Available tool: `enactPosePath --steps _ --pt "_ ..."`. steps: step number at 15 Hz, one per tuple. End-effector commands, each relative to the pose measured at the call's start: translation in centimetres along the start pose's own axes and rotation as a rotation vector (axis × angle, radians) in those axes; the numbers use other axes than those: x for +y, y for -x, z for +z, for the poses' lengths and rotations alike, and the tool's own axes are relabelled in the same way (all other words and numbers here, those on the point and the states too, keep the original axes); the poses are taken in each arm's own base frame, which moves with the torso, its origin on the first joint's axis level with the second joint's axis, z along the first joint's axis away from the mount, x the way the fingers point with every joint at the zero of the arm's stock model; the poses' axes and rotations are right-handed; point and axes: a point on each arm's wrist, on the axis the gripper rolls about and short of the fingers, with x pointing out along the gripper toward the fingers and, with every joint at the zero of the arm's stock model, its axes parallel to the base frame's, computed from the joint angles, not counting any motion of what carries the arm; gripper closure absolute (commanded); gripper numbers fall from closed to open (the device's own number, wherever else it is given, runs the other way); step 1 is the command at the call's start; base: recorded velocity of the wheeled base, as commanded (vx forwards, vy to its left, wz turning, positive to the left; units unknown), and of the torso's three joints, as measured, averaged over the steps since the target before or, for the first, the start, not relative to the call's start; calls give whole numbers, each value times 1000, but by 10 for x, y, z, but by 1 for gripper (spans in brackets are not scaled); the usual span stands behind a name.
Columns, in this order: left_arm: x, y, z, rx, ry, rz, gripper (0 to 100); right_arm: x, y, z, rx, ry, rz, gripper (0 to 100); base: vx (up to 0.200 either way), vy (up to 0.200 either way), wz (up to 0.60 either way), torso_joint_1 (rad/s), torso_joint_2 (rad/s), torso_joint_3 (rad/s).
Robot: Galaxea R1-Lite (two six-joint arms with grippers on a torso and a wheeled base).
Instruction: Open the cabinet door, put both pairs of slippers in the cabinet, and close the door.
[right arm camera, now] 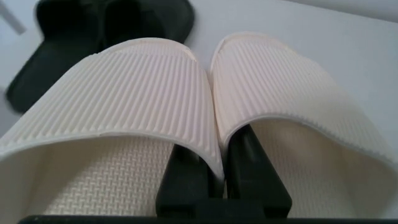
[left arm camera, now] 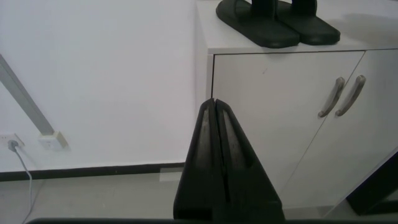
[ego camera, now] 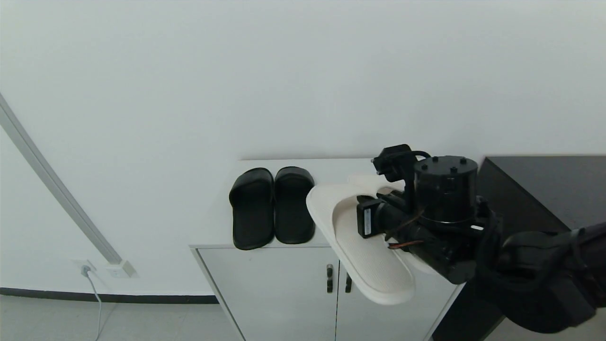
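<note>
A white cabinet (ego camera: 265, 284) stands against the wall with both doors closed; its two dark handles (ego camera: 330, 278) meet at the middle. A pair of black slippers (ego camera: 272, 206) rests side by side on its top, toward the left. My right gripper (ego camera: 378, 215) is shut on a pair of white slippers (ego camera: 374, 260), pinching their inner edges (right arm camera: 214, 134) together; they hang tilted over the cabinet's front right edge. My left gripper (left arm camera: 215, 106) is shut and holds nothing, low and to the left of the cabinet (left arm camera: 273, 124), facing its doors.
A black table (ego camera: 544, 184) adjoins the cabinet on the right. A wall socket (ego camera: 85, 267) with a cable and a slanted grey conduit (ego camera: 52, 184) are on the wall at the left. Bare floor lies left of the cabinet.
</note>
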Motion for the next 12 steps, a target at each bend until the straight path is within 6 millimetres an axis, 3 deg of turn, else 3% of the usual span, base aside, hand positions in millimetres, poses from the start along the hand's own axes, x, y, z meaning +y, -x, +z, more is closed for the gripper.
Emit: enactPosePath --steps 1,3,12 --pt "0 0 0 1 0 0 100 -10 36 8 -28 -11 73 100 0 0 0 0 0 0" --pt "0 0 0 -1 0 0 100 -12 51 9 -51 -20 154 100 0 0 0 0 0 0" --pt "0 0 0 1 0 0 100 -14 56 -2 -25 11 157 100 0 0 0 0 0 0"
